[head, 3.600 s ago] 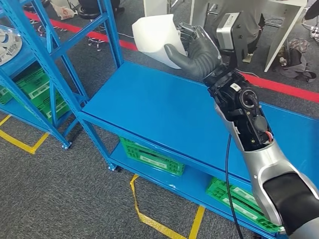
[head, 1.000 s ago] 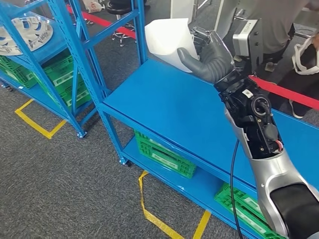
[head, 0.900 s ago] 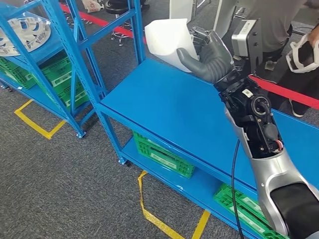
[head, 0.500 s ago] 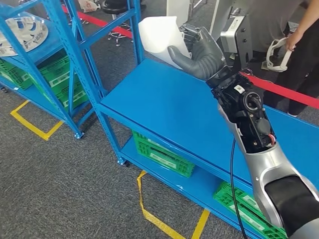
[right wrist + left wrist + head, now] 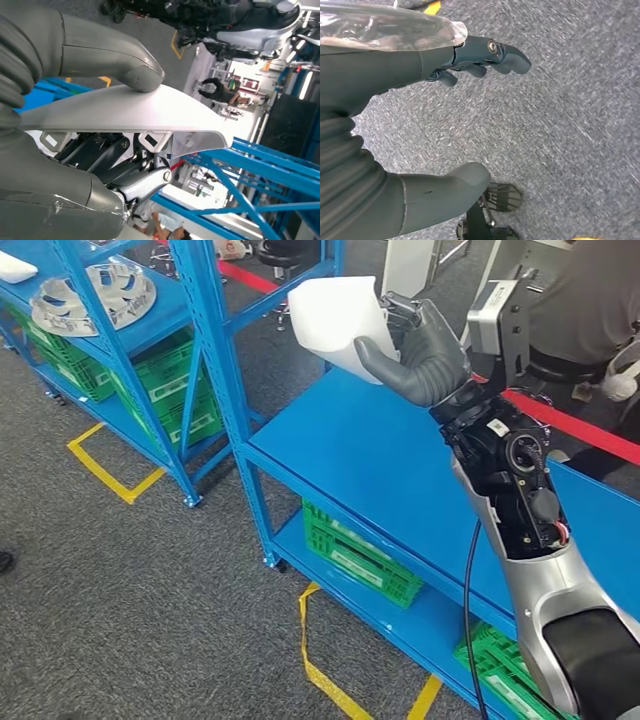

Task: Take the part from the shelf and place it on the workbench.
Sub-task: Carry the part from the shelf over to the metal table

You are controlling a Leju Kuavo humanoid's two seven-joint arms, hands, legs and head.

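Observation:
My right hand [image 5: 419, 355] grips a white moulded plastic part [image 5: 336, 318], thumb pressed on its upper face, holding it in the air above the far edge of the blue workbench [image 5: 355, 455]. In the right wrist view the thumb [image 5: 113, 52] lies on the white part [image 5: 124, 115] and the darker fingers [image 5: 113, 160] curl under it. My left hand [image 5: 388, 125] hangs over grey carpet with its fingers apart and nothing in it. The blue shelf [image 5: 113, 330] stands at the upper left with more silvery parts [image 5: 94, 295] on it.
Green crates [image 5: 358, 550] sit on the workbench's lower level and under the shelf [image 5: 162, 390]. Yellow floor tape [image 5: 321, 670] marks the carpet in front. A red line [image 5: 581, 425] runs behind the bench. A person [image 5: 581, 310] stands beyond it.
The whole picture has shifted right: the camera has turned, and the shelf and bench now sit further right. My right hand still holds the white part the same way.

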